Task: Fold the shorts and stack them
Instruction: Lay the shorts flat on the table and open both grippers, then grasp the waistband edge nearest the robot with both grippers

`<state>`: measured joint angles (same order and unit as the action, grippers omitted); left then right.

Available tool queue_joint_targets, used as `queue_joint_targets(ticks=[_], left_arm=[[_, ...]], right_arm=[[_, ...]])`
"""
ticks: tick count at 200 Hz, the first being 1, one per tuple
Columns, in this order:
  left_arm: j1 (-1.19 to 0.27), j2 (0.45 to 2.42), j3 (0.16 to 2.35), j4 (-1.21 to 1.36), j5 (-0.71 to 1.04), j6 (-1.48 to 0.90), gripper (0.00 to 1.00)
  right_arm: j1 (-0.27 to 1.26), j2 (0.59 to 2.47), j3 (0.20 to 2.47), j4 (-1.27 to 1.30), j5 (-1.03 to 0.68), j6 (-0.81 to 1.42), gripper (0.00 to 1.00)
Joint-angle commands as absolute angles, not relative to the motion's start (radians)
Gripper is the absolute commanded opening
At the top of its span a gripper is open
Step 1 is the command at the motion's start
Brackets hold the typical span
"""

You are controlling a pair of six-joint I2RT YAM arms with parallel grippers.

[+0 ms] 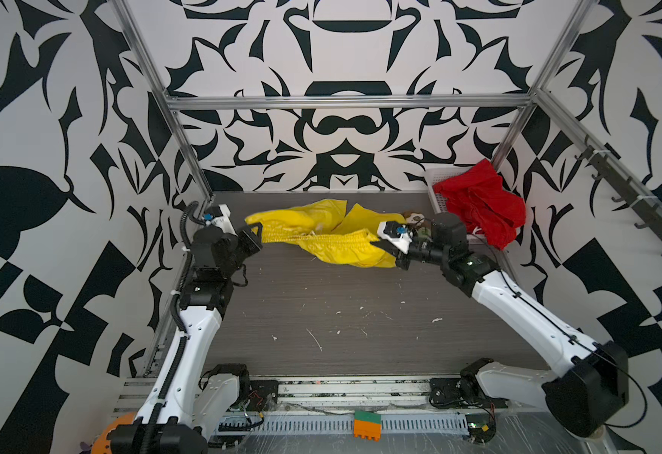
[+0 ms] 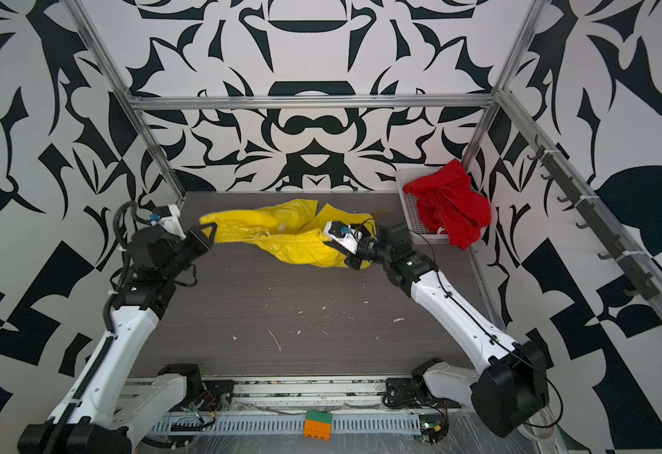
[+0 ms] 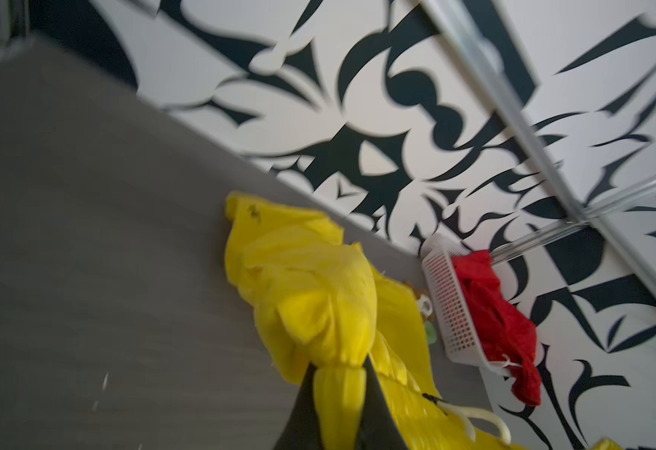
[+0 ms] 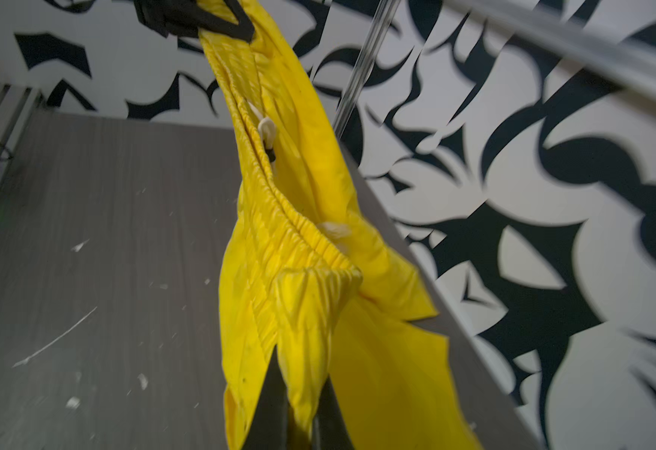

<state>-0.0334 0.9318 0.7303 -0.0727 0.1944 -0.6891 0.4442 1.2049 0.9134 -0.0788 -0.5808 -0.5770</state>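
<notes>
Beside yellow shorts (image 1: 321,222): plush toy (image 1: 413,217), mesh basket (image 1: 438,202)

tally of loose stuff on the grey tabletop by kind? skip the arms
Shorts: 2 (bright yellow thin fabric shorts, red thin fabric shorts)
Basket: 1 (white plastic mesh basket)
Toy: 1 (small brown-and-white plush toy, partly hidden behind the right arm)
Other: 1 (small green object beside the toy)
Total: 5

Along the far edge of the tabletop (image 1: 321,306)
Stretched shorts (image 1: 321,238) span between left gripper (image 1: 258,231) and right gripper (image 1: 376,244); the other shorts (image 1: 482,204) drape over the basket (image 1: 437,196) in the far right corner.
</notes>
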Motion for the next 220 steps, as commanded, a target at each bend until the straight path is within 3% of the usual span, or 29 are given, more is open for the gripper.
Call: queue_joint_targets(ticks=[1,14,50,55,63,80,106,123,151,189,220], left_arm=[[-0.006,0.860,0.617,-0.071,0.035,-0.783,0.00],[-0.007,0.839,0.577,-0.136,0.019,-0.792,0.08],[-0.006,0.738,0.595,-0.362,-0.007,-0.783,0.44],[-0.007,0.720,0.605,-0.383,-0.009,-0.782,0.47],[-0.008,0.692,0.625,-0.421,-0.014,-0.775,0.49],[-0.009,0.656,0.667,-0.469,-0.001,-0.758,0.51],[-0.010,0.680,0.672,-0.445,0.105,-0.771,0.51],[-0.013,0.755,0.644,-0.382,0.211,-0.793,0.49],[-0.102,0.895,0.632,-0.314,0.353,-0.778,0.46],[-0.363,1.015,0.614,-0.278,0.314,-0.732,0.45],[-0.478,1.113,0.536,-0.181,0.298,-0.790,0.44]], right_arm=[[0.496,1.116,0.821,-0.091,-0.488,-0.567,0.00],[0.569,1.083,0.768,-0.114,-0.405,-0.523,0.05],[0.706,0.935,0.686,-0.167,-0.356,-0.257,0.56],[0.717,0.909,0.687,-0.175,-0.360,-0.205,0.65],[0.729,0.872,0.692,-0.186,-0.370,-0.136,0.70],[0.741,0.800,0.665,-0.127,-0.304,0.053,0.71],[0.742,0.754,0.640,-0.162,0.019,0.378,0.71],[0.739,0.797,0.646,-0.225,0.111,0.475,0.72],[0.729,0.951,0.658,-0.263,0.159,0.605,0.72],[0.583,1.183,0.643,-0.219,0.005,0.755,0.70],[0.540,1.342,0.652,-0.162,-0.012,0.761,0.67]])
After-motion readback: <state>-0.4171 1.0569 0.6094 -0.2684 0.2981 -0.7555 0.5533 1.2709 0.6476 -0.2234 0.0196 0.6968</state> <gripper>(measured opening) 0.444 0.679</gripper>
